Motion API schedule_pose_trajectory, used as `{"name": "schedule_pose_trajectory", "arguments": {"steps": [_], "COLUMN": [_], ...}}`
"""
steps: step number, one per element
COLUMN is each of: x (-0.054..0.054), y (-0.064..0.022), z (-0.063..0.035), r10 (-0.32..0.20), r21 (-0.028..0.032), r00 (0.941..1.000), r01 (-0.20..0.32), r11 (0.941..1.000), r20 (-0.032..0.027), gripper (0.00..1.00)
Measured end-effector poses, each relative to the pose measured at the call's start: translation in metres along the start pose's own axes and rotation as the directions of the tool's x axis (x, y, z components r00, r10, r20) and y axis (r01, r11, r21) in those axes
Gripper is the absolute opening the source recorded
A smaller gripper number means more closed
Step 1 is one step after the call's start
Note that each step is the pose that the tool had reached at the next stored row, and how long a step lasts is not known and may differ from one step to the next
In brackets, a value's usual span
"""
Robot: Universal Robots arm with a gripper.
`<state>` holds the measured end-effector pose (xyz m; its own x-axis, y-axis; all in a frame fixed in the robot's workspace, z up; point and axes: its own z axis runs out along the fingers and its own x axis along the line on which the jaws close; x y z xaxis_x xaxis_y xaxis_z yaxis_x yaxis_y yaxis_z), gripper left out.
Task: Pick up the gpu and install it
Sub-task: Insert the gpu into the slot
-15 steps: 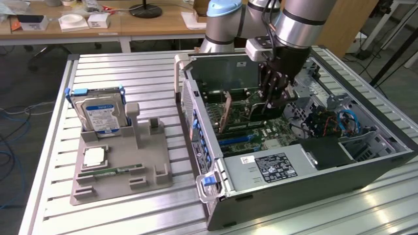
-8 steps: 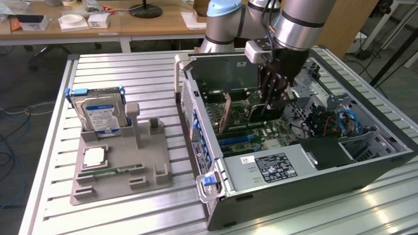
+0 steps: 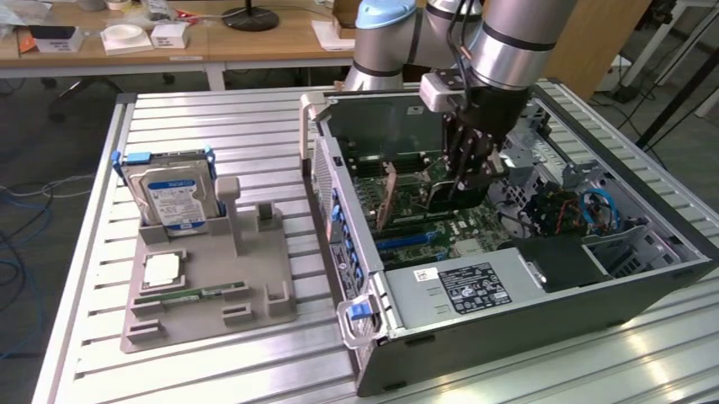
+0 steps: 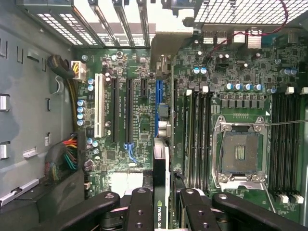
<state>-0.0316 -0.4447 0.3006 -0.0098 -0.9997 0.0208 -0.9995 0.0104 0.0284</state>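
Black-fingered, clamping the hand (image 4: 162, 214) on the gpu (image 4: 161, 187), pressing on both of its faces and holding it edge-down inside the computer case (image 3: 337, 177). Hanging it directly over the blue slot (image 4: 159, 98), running lengthwise along that slot. Not managing to tell whether the card's lower edge is already touching the blue slot or riding just above it.

Judging the main hazard as misalignment: sitting slightly off line with the blue slot and grinding the contact edge against the slot's wall instead of dropping in. Also risking a tilt, gripping a thin card near one end only, so pressing one end into the blue slot first and bending the board. Possibly catching its far end on the slot covers (image 4: 113, 21) beyond the far end of the blue slot. Possibly straying sideways onto the memory slots (image 4: 197, 139) lying just beside the blue slot.
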Motion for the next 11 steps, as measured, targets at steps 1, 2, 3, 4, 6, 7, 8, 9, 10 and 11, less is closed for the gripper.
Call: {"name": "schedule_pose_trajectory", "arguments": {"steps": [1,2,3,4,6,7,8,9,10,11], "x": [0.0000,0.0000,0.0000,0.0000,0.0000,0.0000,0.0000,0.0000,-0.0001,-0.0001], "y": [0.0000,0.0004,0.0005,0.0007,0.0010,0.0011,0.0012,0.0012,0.0014,0.0015], "z": [0.0002,0.0003,0.0003,0.0004,0.0007,0.0009,0.0010,0.0012,0.0014,0.0017], "r10": [0.000,0.000,0.000,0.000,0.000,0.000,0.000,0.000,0.000,0.000], "r21": [0.0002,0.0002,0.0001,0.0002,0.0002,0.0002,0.0002,0.0001,0.0002,0.0002], "r00": [1.0000,1.0000,1.0000,1.0000,1.0000,1.0000,1.0000,1.0000,1.0000,1.0000], "r01": [0.000,0.000,0.000,0.000,0.000,0.000,0.000,0.000,0.000,0.000], "r11": [1.0000,1.0000,1.0000,1.0000,1.0000,1.0000,1.0000,1.0000,1.0000,1.0000], "r20": [0.0003,0.0003,0.0003,0.0004,0.0004,0.0004,0.0003,0.0004,0.0003,0.0004], "gripper": [0.26,0.26,0.26,0.26,0.26,0.26,0.26,0.26,0.26,0.26]}}
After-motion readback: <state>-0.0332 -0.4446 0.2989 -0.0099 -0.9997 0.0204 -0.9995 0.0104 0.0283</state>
